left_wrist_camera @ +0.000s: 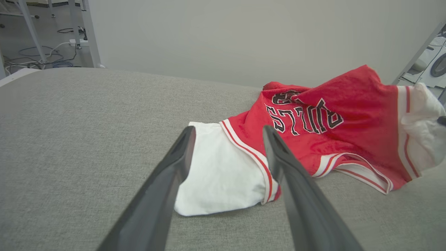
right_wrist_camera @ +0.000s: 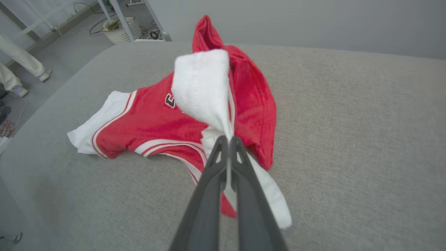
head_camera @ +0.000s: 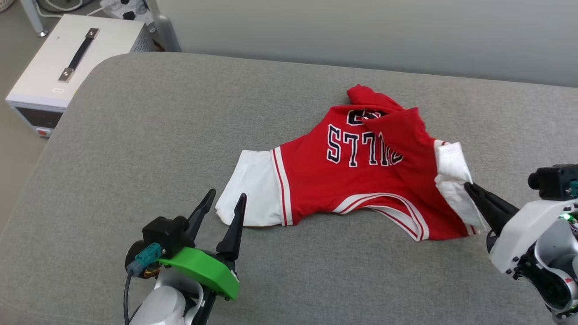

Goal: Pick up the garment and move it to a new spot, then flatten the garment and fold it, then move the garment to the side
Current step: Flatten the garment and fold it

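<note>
On grey fabric-covered surface (head_camera: 135,149), centre toward 3 o'clock: bright red thin T-shirt with white sleeves (head_camera: 361,180), crumpled. Risk: right gripper (right_wrist_camera: 228,140) pinches only thin white sleeve (right_wrist_camera: 202,87); lift may slip it free or bunch shirt tighter. Bite depth hard to judge. Right arm reaches from 4 o'clock, fingers clamped on sleeve. Left gripper (head_camera: 228,196) at 7 o'clock, fingers spread wide, empty, pointing at other sleeve (head_camera: 250,189).
</note>
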Controlling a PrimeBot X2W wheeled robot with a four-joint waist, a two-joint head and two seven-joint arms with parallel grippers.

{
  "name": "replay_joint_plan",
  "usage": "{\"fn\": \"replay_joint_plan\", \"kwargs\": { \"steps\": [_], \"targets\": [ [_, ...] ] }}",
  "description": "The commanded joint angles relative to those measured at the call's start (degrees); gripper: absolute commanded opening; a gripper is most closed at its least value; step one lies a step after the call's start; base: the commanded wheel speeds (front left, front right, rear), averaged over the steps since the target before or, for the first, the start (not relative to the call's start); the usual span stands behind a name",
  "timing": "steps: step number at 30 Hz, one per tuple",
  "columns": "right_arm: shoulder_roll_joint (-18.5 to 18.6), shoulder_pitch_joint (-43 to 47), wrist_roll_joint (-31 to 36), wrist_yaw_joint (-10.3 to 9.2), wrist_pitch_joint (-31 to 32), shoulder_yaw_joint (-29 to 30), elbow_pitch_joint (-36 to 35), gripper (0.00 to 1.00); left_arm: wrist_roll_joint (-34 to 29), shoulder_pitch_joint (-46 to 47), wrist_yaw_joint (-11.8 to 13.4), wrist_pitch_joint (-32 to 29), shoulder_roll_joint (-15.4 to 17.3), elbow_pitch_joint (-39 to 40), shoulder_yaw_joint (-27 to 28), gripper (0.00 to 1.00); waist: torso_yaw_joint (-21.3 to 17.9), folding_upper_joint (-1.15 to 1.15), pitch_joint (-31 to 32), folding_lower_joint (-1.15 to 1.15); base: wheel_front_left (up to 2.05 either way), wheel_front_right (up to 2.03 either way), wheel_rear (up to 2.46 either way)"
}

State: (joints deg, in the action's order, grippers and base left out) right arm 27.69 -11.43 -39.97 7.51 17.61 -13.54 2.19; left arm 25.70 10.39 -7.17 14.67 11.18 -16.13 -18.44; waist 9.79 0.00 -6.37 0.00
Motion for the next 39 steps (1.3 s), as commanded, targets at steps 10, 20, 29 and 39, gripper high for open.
{"fn": "replay_joint_plan", "kwargs": {
  "steps": [10,20,29,39],
  "targets": [
    [-4.0,7.6,-2.3,-0.02,7.9,15.3,-8.1,0.0,0.3,-1.5,-0.3,0.3,0.4,-0.4,-1.4,1.0,-3.1,0.0,0.8,0.0,0.0,0.0,0.0],
    [-2.2,3.9,1.2,-0.02,14.0,23.7,5.0,0.0,0.6,1.6,-0.3,0.3,1.3,-0.5,-2.8,1.0,-1.4,0.0,-4.4,0.0,0.0,0.0,0.0],
    [1.4,-2.1,15.0,-0.02,4.7,27.6,21.7,1.0,1.0,2.9,-0.3,0.3,1.2,-1.6,-2.8,1.0,-1.3,0.0,-4.8,0.0,0.0,0.0,0.0],
    [0.0,-2.1,17.1,-0.02,-5.4,22.3,10.8,1.0,1.5,0.8,-0.3,0.3,1.1,-0.9,-1.1,1.0,-5.1,0.0,1.3,0.0,0.0,0.0,0.0]
  ]
}}
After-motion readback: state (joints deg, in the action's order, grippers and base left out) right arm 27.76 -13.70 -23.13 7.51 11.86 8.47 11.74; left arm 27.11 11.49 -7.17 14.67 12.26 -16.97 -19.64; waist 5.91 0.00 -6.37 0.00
